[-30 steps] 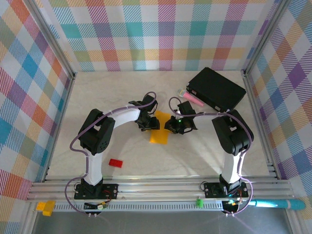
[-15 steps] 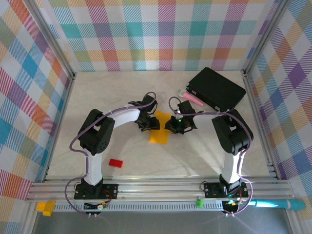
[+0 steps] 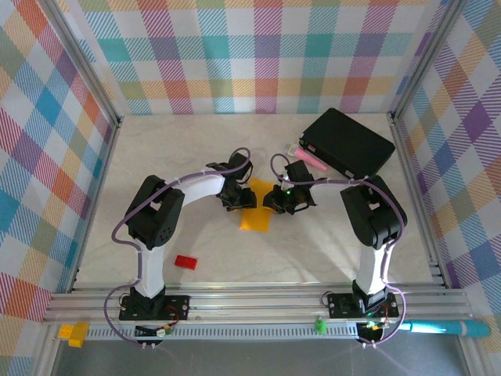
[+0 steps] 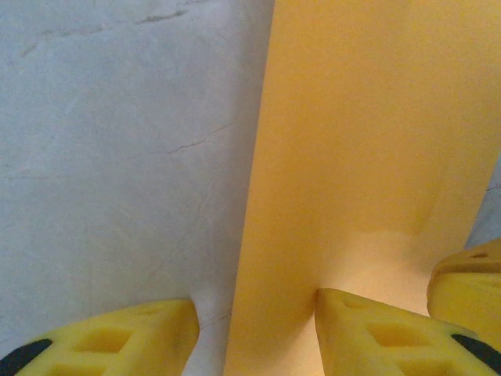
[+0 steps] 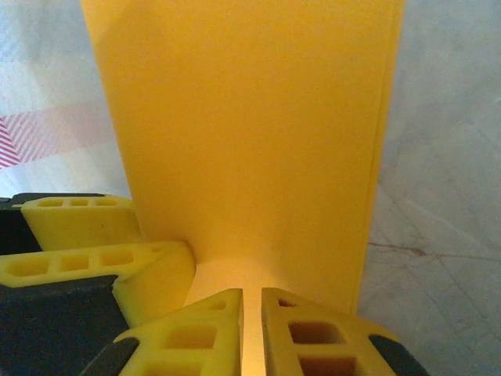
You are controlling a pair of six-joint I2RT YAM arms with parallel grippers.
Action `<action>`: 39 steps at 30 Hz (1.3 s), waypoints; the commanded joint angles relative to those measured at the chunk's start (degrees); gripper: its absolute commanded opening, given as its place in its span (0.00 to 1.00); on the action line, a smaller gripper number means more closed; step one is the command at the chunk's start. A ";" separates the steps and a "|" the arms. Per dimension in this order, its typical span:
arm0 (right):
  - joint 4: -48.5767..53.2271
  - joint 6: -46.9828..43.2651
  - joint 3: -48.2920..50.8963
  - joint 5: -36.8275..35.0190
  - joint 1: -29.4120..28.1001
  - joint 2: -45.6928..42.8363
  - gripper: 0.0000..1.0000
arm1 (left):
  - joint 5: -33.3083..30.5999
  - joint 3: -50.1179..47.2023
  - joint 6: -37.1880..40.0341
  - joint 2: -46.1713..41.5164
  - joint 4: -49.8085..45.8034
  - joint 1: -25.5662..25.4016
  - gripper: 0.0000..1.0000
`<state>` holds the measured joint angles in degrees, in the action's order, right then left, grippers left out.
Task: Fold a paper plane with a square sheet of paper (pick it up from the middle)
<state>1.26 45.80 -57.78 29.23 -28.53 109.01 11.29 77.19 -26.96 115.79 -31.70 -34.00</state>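
Observation:
The orange-yellow square sheet of paper [image 3: 256, 218] lies at the table's middle between both grippers, looking narrow and folded from above. My right gripper [image 5: 250, 321] is slightly open over it, and the paper [image 5: 243, 133] spreads away broad from the jaws. In the top view that gripper [image 3: 275, 200] is at the paper's right side. My left gripper [image 4: 254, 329] stands open astride the paper's [image 4: 360, 141] left edge, one finger [image 4: 102, 341] on the bare table and the other [image 4: 383, 337] on the paper. From above, this left gripper [image 3: 237, 196] is at the paper's left side.
A black box [image 3: 348, 142] sits at the back right with a pink stick [image 3: 309, 159] in front of it. A small red block [image 3: 185, 262] lies near the left arm's base. Checked walls close in the pale table [image 3: 172, 149] on three sides.

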 commanded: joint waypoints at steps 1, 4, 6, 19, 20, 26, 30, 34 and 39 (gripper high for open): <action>-0.52 -0.80 -1.41 1.37 -0.29 0.56 0.14 | 0.77 -4.06 -0.19 9.23 3.25 -2.21 0.48; 0.29 -0.98 -1.71 0.94 -0.29 1.26 0.14 | 0.79 -4.20 -0.17 9.25 3.28 -2.21 0.48; 1.39 -1.32 -1.90 0.25 -0.29 1.93 0.14 | 0.76 -4.20 -0.18 9.28 3.22 -2.21 0.48; 15.00 -6.25 -4.91 -5.61 -0.30 7.35 0.10 | 0.59 -4.48 -0.94 6.47 3.08 -2.12 0.48; 16.57 -7.33 -5.59 -6.12 -0.29 7.91 0.09 | 0.58 -4.55 -1.50 4.88 3.25 -1.96 0.48; 27.01 -18.47 -12.53 -9.22 -0.29 12.74 0.08 | -2.08 -6.98 -6.33 -7.75 6.72 0.27 0.49; 31.01 -23.16 -15.84 -9.81 -0.30 14.60 0.07 | -2.91 -9.66 -8.82 -13.62 9.57 1.55 0.49; 32.09 -23.93 -16.83 -9.99 -0.22 15.13 0.07 | 0.54 -12.32 -11.44 -15.97 14.68 1.92 0.44; 32.51 -23.18 -17.02 -10.41 -0.21 15.49 0.07 | 7.37 -13.80 -14.51 -15.18 22.52 1.92 0.27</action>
<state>26.70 24.29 -76.97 28.05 -28.53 119.42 13.63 64.82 -38.48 100.68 -14.92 -32.42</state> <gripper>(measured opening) 0.074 0.290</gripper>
